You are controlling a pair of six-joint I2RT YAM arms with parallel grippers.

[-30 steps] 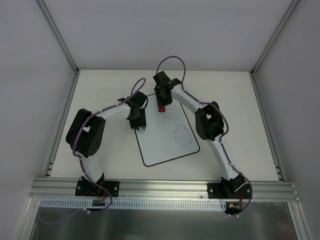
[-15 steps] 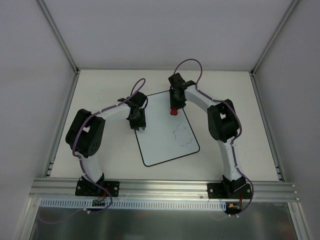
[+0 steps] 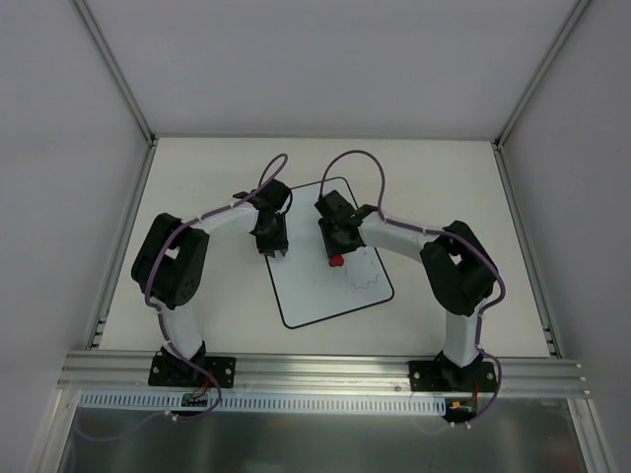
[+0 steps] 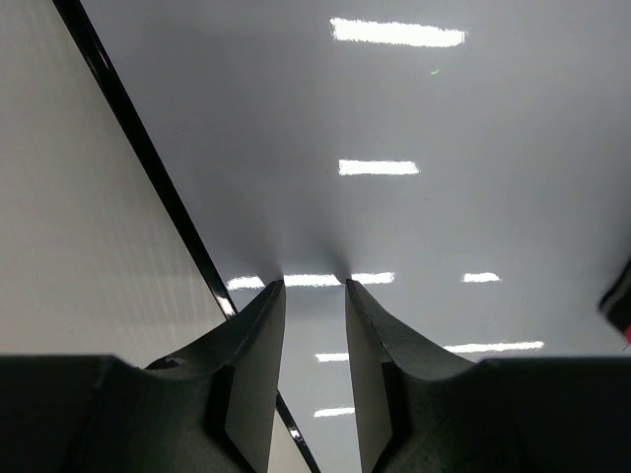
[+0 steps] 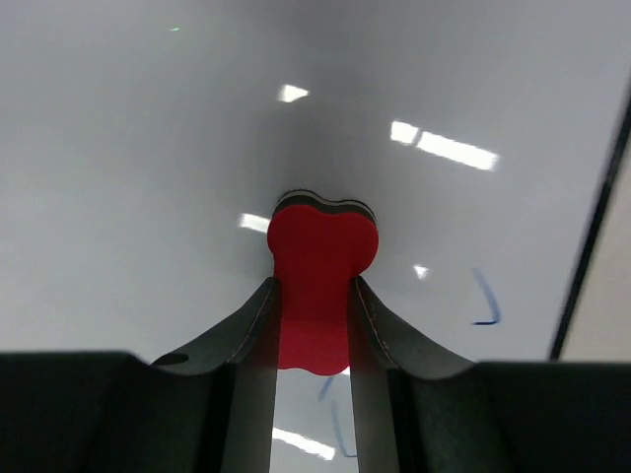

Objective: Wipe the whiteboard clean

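My right gripper (image 3: 337,256): jaws clenched on the small red bone-shaped eraser (image 5: 321,251), whose dark-layered far end meets the flat white rectangular whiteboard with a thin black edge (image 3: 314,294). The board lies flat on the cream table (image 3: 463,197) between my two arms, turned slightly askew. A thin wavy dark line (image 3: 367,282) shows on the board just right of the eraser. My left gripper (image 4: 314,286): jaws parted by a narrow gap with nothing between them, tips down on the board near its left edge.

Whiteboard (image 3: 311,291) on table (image 3: 454,197), left hand (image 3: 273,251) at its left edge; eraser (image 3: 336,261) in right hand (image 3: 337,252), mid-board
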